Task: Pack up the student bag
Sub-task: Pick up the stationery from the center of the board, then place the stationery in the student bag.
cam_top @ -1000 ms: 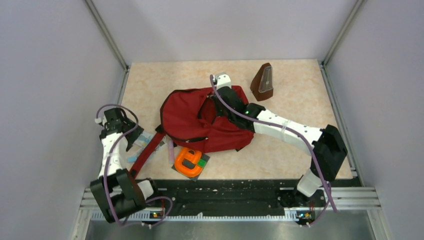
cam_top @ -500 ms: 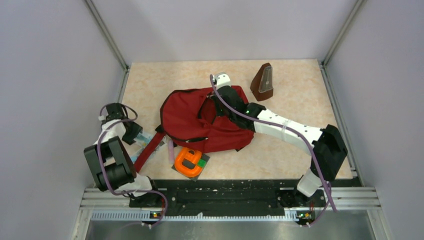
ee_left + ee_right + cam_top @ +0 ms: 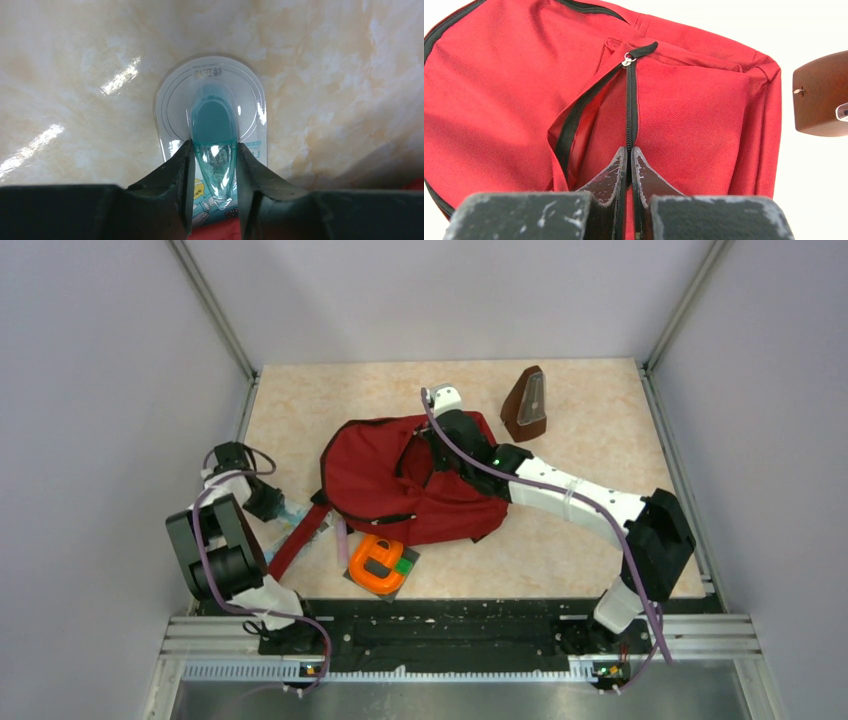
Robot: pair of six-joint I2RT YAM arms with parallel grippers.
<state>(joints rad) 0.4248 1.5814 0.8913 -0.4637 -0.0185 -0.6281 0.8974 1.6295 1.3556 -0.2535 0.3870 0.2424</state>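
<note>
Free room as I see it: bare table along the far edge, left of the metronome, and a strip by the right wall. The student bag blocks the centre, and my right arm lies across its right half. An orange object crowds the near edge just beside the bag. The left corridor is tight, with the blister pack lying there.

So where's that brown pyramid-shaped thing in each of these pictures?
Top external: the brown pyramid stands far back, right of centre, just past the red backpack.
Left wrist: not in it; a teal blister pack sits centre.
Right wrist: cut off at the right edge, right of the backpack.
Shared landmark: the red backpack, beside it in both.
</note>
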